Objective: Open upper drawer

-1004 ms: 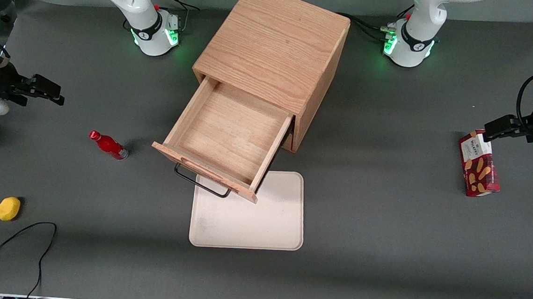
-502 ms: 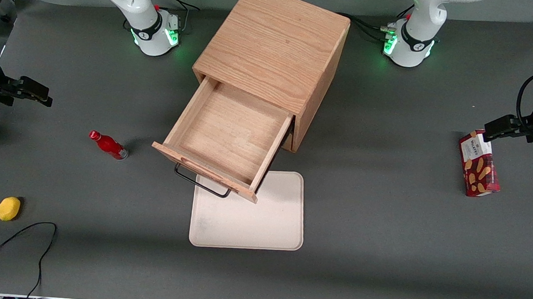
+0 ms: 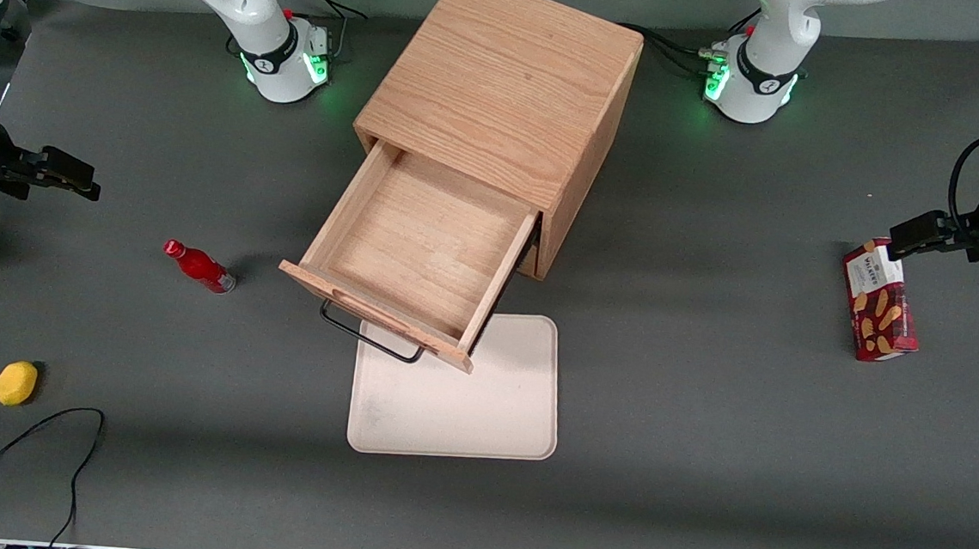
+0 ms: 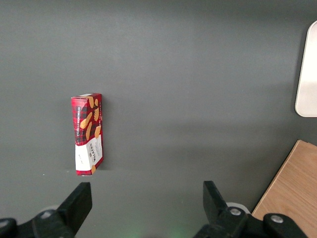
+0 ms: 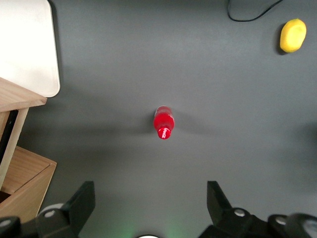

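Note:
The upper drawer [image 3: 418,244] stands pulled far out of the wooden cabinet [image 3: 503,77], and its bare inside shows. Its thin black wire handle [image 3: 369,335] hangs over the edge of the cream tray. My gripper [image 3: 82,180] hovers above the table at the working arm's end, well away from the drawer, open and holding nothing. In the right wrist view the gripper [image 5: 149,191] is spread wide over bare mat, with a corner of the drawer [image 5: 20,96] at the frame's edge.
A cream tray [image 3: 480,412] lies in front of the cabinet. A red bottle [image 3: 200,266] [image 5: 163,122] lies between my gripper and the drawer. A yellow lemon [image 3: 16,383] and a black cable [image 3: 55,442] lie nearer the front camera. A red biscuit box [image 3: 880,302] lies toward the parked arm's end.
My gripper has drawn back a little toward the working arm's end, away from the cabinet. The drawer stays pulled out as before.

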